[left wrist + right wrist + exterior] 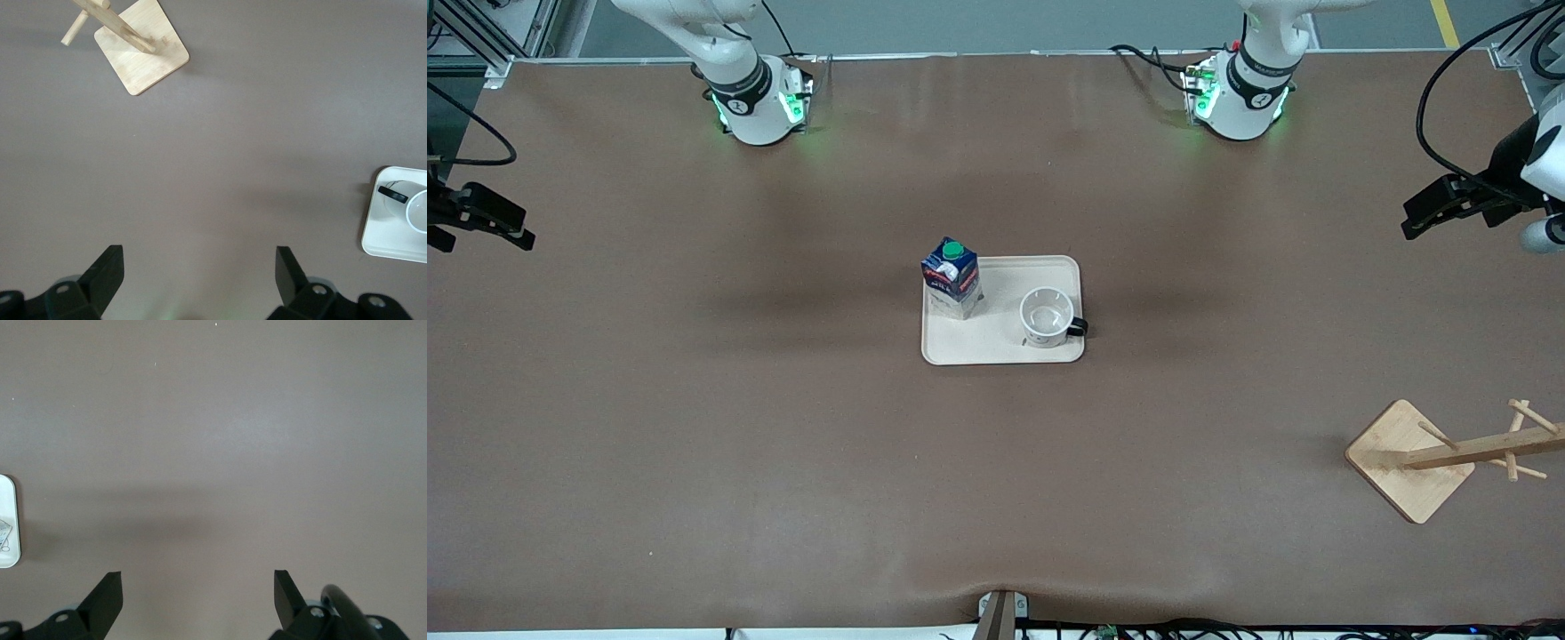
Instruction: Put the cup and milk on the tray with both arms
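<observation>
The cream tray (996,342) lies in the middle of the table. The dark-blue milk carton (951,277) with a green cap stands upright on the tray's corner toward the right arm's end. The white cup (1047,317) with a black handle stands upright on the tray toward the left arm's end. My left gripper (1427,213) is open and empty, up over the left arm's end of the table. My right gripper (489,233) is open and empty over the right arm's end. The left wrist view shows its gripper (199,267), the cup (419,208) and the tray (387,233). The right wrist view shows its gripper (198,590) and the tray's edge (8,520).
A wooden rack with a square base (1405,462) and pegs stands toward the left arm's end, nearer to the front camera than the tray. It also shows in the left wrist view (143,50). The brown table mat (783,444) covers the table.
</observation>
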Robot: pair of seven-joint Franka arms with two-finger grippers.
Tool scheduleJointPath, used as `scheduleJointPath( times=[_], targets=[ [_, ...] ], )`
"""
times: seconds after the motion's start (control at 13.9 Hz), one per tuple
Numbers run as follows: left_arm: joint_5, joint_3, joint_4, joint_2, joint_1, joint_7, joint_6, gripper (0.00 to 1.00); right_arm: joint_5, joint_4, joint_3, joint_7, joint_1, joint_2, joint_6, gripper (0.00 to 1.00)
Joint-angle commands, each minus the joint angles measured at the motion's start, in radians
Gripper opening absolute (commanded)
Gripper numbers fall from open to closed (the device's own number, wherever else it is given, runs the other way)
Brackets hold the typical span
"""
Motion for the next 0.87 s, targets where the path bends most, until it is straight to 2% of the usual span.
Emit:
scheduleJointPath(
  times=[0.0, 0.79],
  targets=[
    [-0.015, 0.011, -0.011, -0.013, 0.002, 0.019, 0.001, 1.00, 0.019, -0.005, 0.003, -0.009, -0.011, -0.015, -0.008, 1.00],
    [-0.015, 0.011, 0.028, 0.015, 0.000, 0.013, -0.008, 1.00, 0.019, -0.007, 0.003, -0.009, -0.016, -0.015, -0.010, 1.00]
  ],
)
